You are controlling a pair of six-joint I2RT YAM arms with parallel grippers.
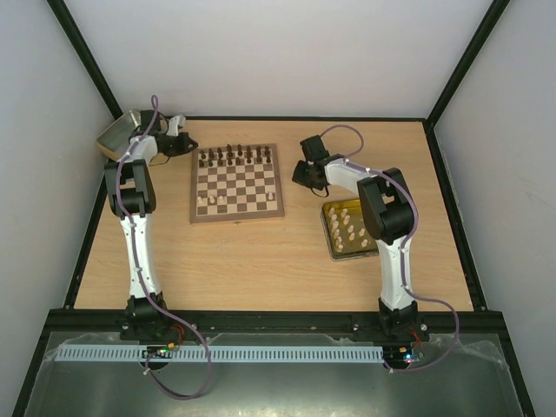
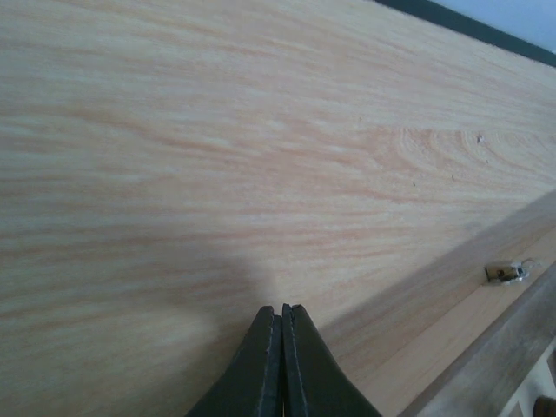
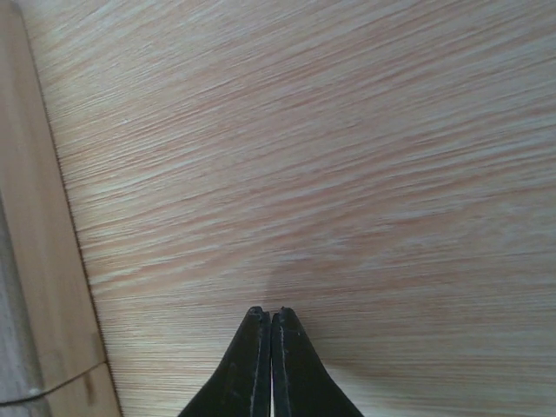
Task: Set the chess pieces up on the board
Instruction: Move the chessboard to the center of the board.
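In the overhead view, the board [image 1: 236, 182] lies flat on the far middle of the tabletop [image 1: 261, 269], with dark chessmen [image 1: 236, 156] lined up along its far edge. Most of the cream chess pieces [image 1: 349, 228] stand in a gold tin [image 1: 330, 239] to the right of the board, and a few stand on the board's near-left squares. The left arm [image 1: 135, 234] reaches away along the left side and folds at the elbow. Its wrist turns inward, so the left hand [image 1: 182, 144] sits low just beside the board's far-left corner, close to a second gold tin [image 1: 117, 135]. The right arm [image 1: 395, 252] rises over the tin of pieces and bends inward. That puts the right hand [image 1: 306, 174] low between the board's right edge and the tin.

In the left wrist view, the left hand [image 2: 281, 347] is clenched with its fingers pressed tip to tip, and nothing is between them. It points down over bare tabletop [image 2: 217, 174]. The board [image 2: 512, 347] cuts across the lower right corner, with a small metal clasp [image 2: 504, 272] on its side (only a few of its squares are in view here).

In the right wrist view, the right hand [image 3: 268, 347] is likewise clenched on nothing, aimed at the bare tabletop [image 3: 330, 174]. What looks like the board [image 3: 39, 261] runs down the left edge of this view.
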